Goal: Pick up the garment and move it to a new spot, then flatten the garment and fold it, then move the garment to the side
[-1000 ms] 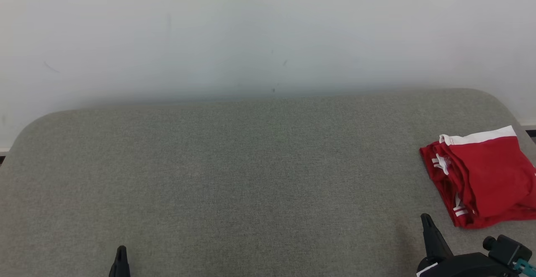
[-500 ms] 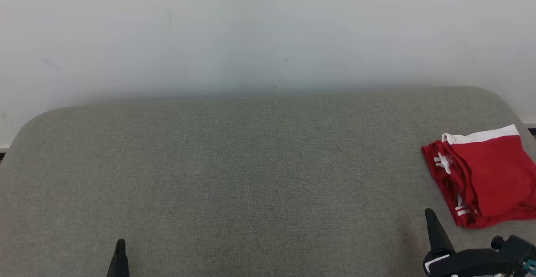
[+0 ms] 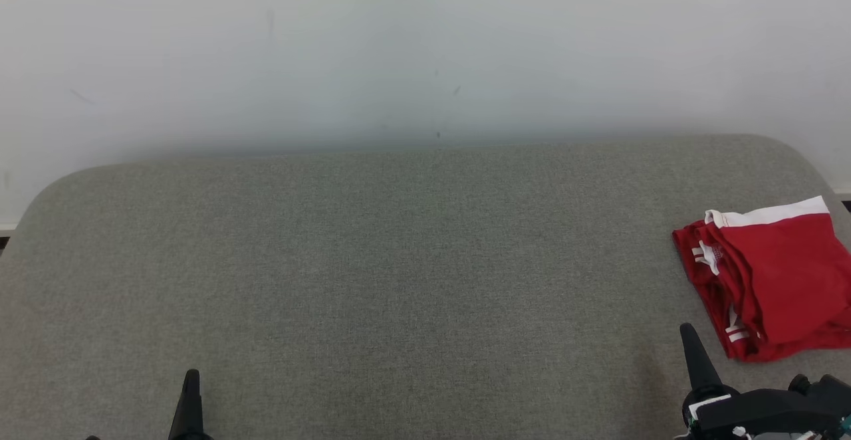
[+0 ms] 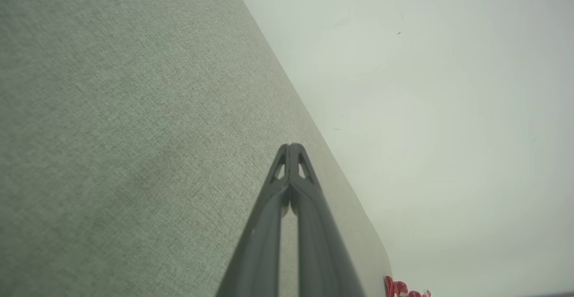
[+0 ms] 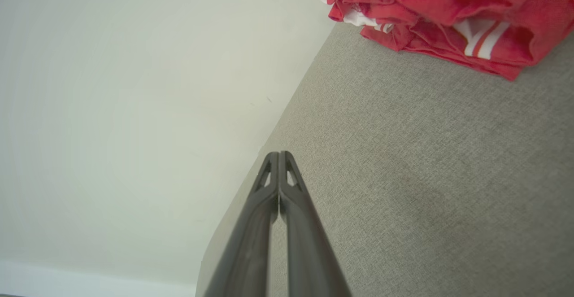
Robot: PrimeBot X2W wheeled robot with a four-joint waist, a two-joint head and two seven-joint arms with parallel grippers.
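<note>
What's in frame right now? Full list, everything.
garment: one, red with white band and stripes, folded, far right of the fabric surface, partly cut off by the head view's right edge
fabric surface: one, grey-green, rounded corners, spans the head view's lower half
wall: one, white, behind the surface
left gripper: one, dark, lower left, fingers shut, holding nothing
right gripper: one, dark, lower right, fingers shut, just short of the garment, not touching it
</note>
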